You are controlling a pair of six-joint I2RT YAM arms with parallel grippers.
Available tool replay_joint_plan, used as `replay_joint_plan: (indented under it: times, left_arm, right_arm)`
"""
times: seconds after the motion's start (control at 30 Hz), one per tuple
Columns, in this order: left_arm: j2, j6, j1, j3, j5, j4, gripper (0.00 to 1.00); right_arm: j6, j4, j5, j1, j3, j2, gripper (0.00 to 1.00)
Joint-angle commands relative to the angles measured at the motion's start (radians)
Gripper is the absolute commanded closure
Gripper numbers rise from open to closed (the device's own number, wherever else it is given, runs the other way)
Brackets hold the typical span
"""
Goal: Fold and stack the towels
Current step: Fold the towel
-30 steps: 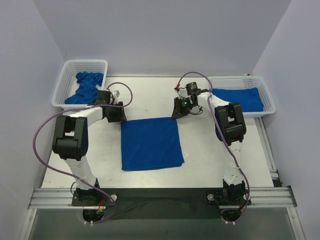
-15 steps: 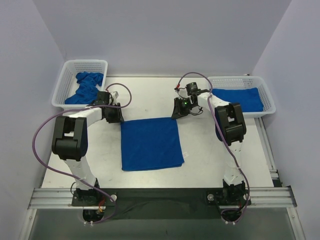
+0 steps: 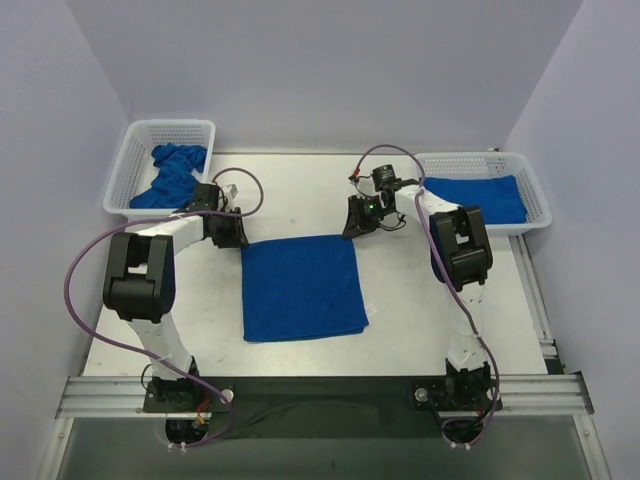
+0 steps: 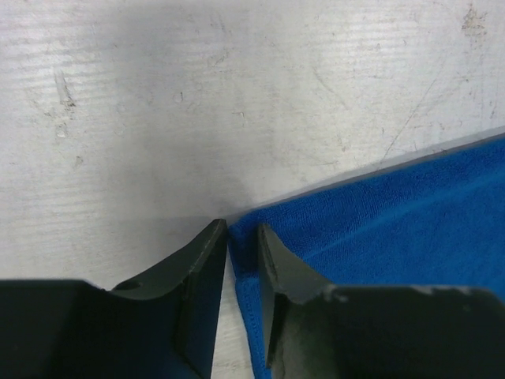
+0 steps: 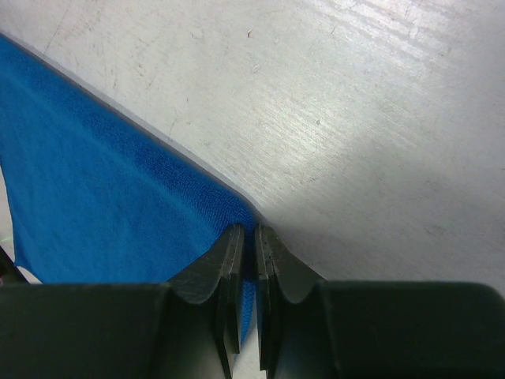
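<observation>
**A:** Where does the fold job stand?

**B:** One towel (image 3: 302,287) lies flat in the middle of the table (image 3: 300,190), with one fold in it already. A folded towel (image 3: 478,197) sits in the right basket (image 3: 470,160). Crumpled towels (image 3: 172,175) wait in the left basket (image 3: 140,135). Reads as partway: this one plus that heap are left.

**A:** Grippers?

**B:** Right gripper (image 5: 246,233) is pinched together on the middle towel's far right corner. Left gripper (image 4: 237,230) straddles the far left corner, jaws narrow, cloth edge between them. Can't tell whether it bites.

**A:** Blind spots?

**B:** Towel count in either basket is unreadable: the heap is a tangle, and the folded one could be several layers. No tags made out. Wrist views show only the corners.
</observation>
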Motion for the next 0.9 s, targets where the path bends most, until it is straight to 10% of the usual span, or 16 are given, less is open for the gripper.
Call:
replay_joint_plan:
  times: [0.0,0.27,0.87]
  left_arm:
    - [0.054,0.008,-0.003,-0.027,-0.006,-0.147,0.67]
    - [0.08,0.008,-0.003,0.011,-0.015,-0.147,1.0]
    - [0.103,-0.014,-0.004,0.207,0.012,-0.1,1.0]
  right_arm:
    - [-0.014,-0.08,0.061,0.001,-0.033,0.037,0.92]
    - [-0.007,-0.08,0.074,-0.002,-0.03,0.034,0.93]
    - [0.013,-0.078,0.186,-0.07,0.025,-0.048,1.0]
